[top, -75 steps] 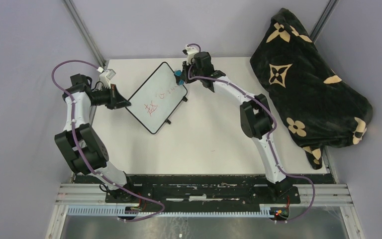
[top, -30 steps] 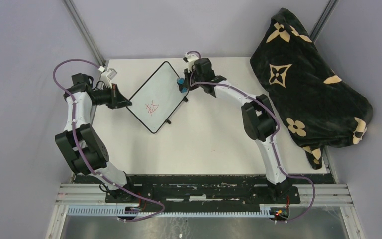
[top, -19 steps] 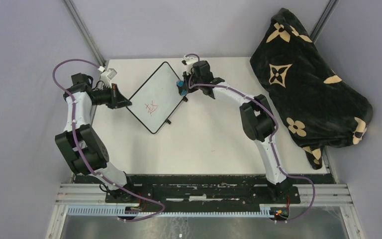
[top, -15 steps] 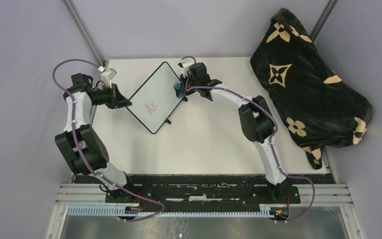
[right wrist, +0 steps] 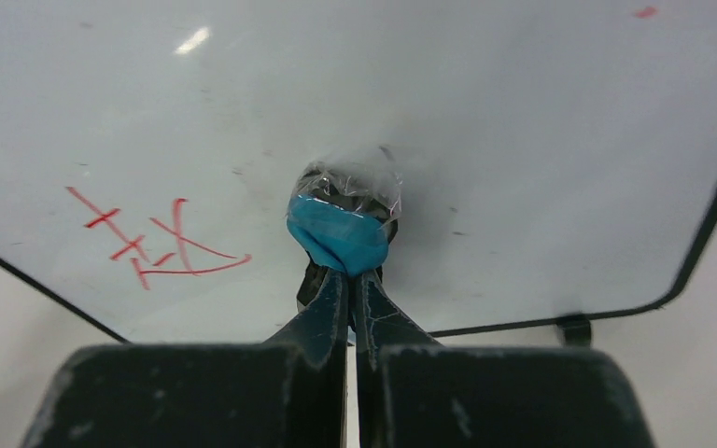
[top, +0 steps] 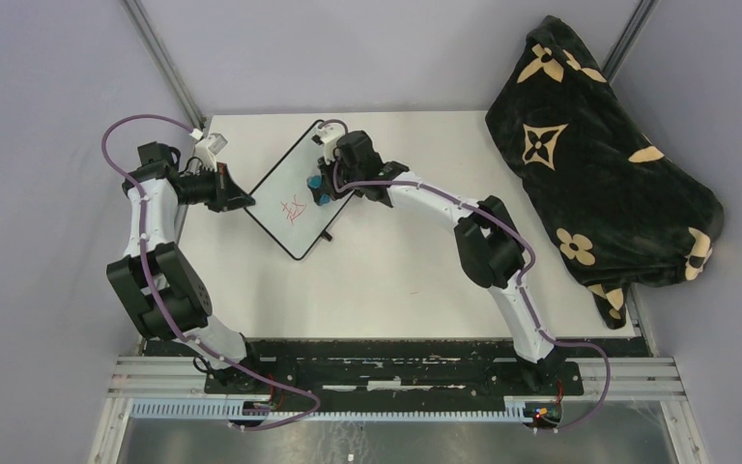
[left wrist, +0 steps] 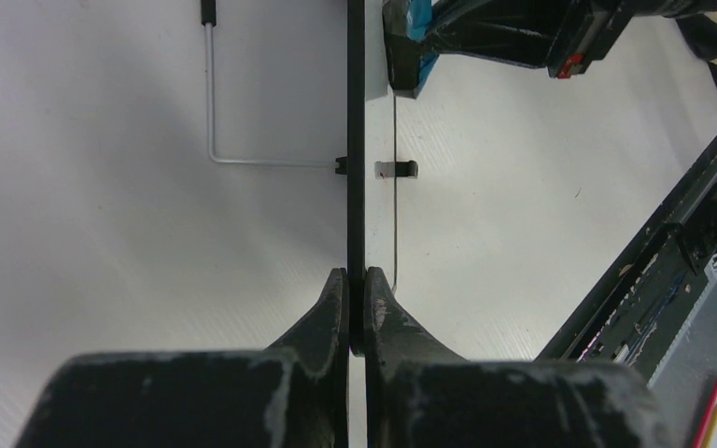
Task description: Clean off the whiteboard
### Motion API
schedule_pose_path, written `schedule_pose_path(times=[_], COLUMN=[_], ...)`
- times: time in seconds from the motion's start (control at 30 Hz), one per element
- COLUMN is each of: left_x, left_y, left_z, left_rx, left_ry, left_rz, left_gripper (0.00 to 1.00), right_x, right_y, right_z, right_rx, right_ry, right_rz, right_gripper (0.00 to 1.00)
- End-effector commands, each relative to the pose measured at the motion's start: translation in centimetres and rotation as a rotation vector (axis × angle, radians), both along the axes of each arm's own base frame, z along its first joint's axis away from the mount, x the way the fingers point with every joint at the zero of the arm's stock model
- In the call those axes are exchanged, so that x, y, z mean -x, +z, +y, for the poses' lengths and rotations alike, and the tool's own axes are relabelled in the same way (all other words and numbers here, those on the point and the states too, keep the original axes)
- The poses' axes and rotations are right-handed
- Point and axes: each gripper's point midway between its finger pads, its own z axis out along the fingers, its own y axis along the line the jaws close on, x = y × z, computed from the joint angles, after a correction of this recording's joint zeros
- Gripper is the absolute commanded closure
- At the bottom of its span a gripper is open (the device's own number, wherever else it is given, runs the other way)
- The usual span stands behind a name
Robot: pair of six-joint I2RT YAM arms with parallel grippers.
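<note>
The whiteboard (top: pixel 290 198) lies diagonally at the table's back left, white with a thin black frame. Red handwriting (top: pixel 295 210) sits near its middle and shows in the right wrist view (right wrist: pixel 149 238). My left gripper (top: pixel 247 201) is shut on the board's left edge; the left wrist view shows the edge (left wrist: pixel 356 168) pinched between the jaws. My right gripper (top: pixel 321 186) is shut on the blue-and-black eraser (right wrist: pixel 341 229), which presses on the board (right wrist: pixel 485 121) just right of the writing. The eraser also shows in the left wrist view (left wrist: pixel 409 47).
A black blanket with cream flower patterns (top: pixel 599 155) lies heaped at the table's right side. The board's wire stand (left wrist: pixel 233 131) rests on the table (top: pixel 415 251) behind the board. The arm bases and a black rail (top: pixel 386 372) run along the near edge.
My right gripper has slid the eraser from the board's far right corner toward its middle, close to the red writing. The faint writing in the upper part is gone. The left arm has held still.
</note>
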Motion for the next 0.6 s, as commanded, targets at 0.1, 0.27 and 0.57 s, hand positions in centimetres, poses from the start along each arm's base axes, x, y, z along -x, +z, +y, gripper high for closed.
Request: schedule_pose_path(times=[0.1,0.27,0.57], left_x=[0.6,0.6,0.9], left_y=[0.8,0.8,0.8], left_z=[-2.1,-2.1,-2.2], left_rx=[0.001,-0.002,-0.001], left_ry=[-0.066,-0.065,-0.073], left_rz=[-0.035,-0.035,-0.031], left_gripper=[0.97,0.97,0.97], right_x=[6.7,9.5,11.1], right_y=[5.9,5.7,5.0], right_z=[8.0,10.0,11.9], right_rx=[-0.145,-0.138,-0.082], right_ry=[0.208,0.254,0.264], right_rz=[-0.062,-0.055,-0.107], right_gripper=[0.99,0.99,1.00])
